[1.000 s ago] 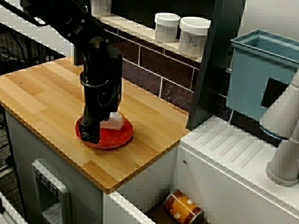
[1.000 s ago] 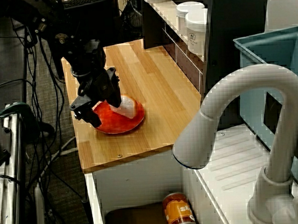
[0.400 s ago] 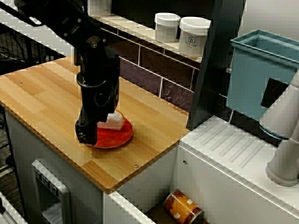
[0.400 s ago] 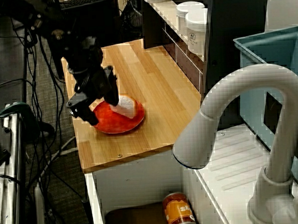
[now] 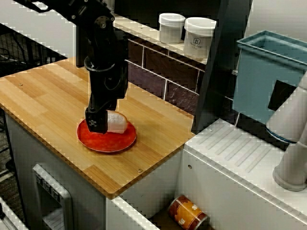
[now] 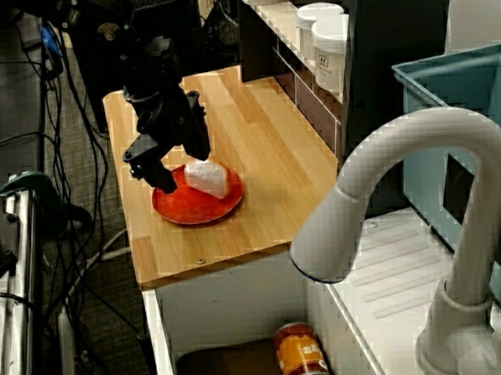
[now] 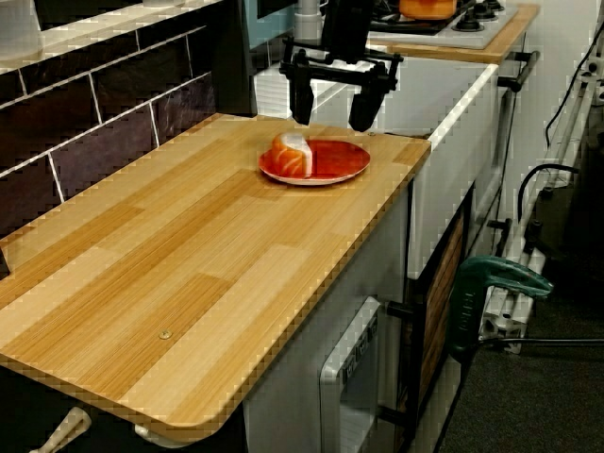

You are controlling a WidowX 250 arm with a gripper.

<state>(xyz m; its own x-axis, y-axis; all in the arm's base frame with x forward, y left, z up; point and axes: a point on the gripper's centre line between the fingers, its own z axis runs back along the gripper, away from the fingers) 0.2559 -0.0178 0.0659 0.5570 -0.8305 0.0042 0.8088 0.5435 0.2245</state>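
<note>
Red plate (image 5: pixel 114 143) partly behind 1 of the fingers (image 5: pixel 96 122), jar (image 5: pixel 199 40) label unreadable (too small), faucet (image 5: pixel 291 120) cropped.

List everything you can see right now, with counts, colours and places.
plate: one, red, on the wooden counter
food piece: one, white and orange, on the plate
jars: three, white, on the shelf above the tiles
can: one, orange, lying in the recess below the counter
faucet: one, white, right of the counter
bin: one, blue-grey, far right
clamp: one, green, beside the cabinet
gripper: one, black, open, above the plate, holding nothing
</note>
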